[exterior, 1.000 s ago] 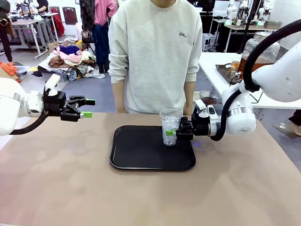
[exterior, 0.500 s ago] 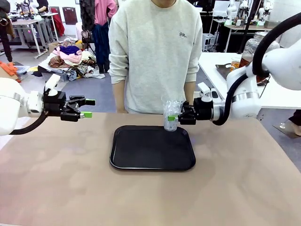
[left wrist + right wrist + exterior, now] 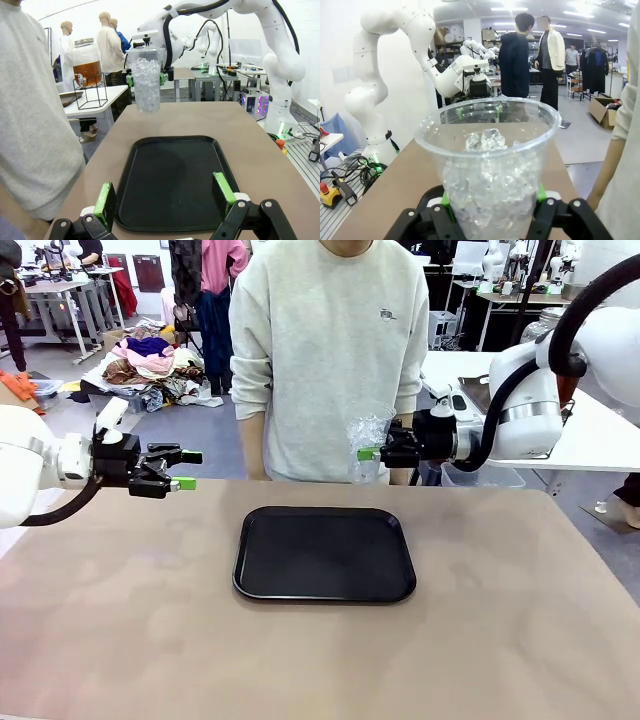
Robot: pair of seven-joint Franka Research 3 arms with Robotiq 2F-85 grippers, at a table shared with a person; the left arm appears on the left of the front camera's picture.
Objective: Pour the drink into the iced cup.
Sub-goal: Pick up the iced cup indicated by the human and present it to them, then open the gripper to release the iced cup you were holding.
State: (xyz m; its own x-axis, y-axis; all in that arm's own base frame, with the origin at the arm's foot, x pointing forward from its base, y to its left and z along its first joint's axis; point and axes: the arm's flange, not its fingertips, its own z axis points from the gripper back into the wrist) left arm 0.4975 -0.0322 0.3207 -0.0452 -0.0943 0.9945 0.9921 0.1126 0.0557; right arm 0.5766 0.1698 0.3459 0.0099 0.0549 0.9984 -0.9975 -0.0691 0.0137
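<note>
We see right claw (image 3: 368, 453) clamped on clear plastic ice-filled cup (image 3: 368, 430), aloft, black tray (image 3: 325, 555) below it; left claw (image 3: 188, 470) spread, idle. Amber drink (image 3: 86, 71) unpoured; filling remains.

One second earlier the iced cup (image 3: 370, 430) stood on the far part of the tray (image 3: 325, 555), held by the right gripper (image 3: 368, 453). Half a second earlier it was off the tray and hung just over the far part. Now the cup is higher, upright, still over the tray's far right part and well above it. The right arm has risen and nearly straight up with it.
</note>
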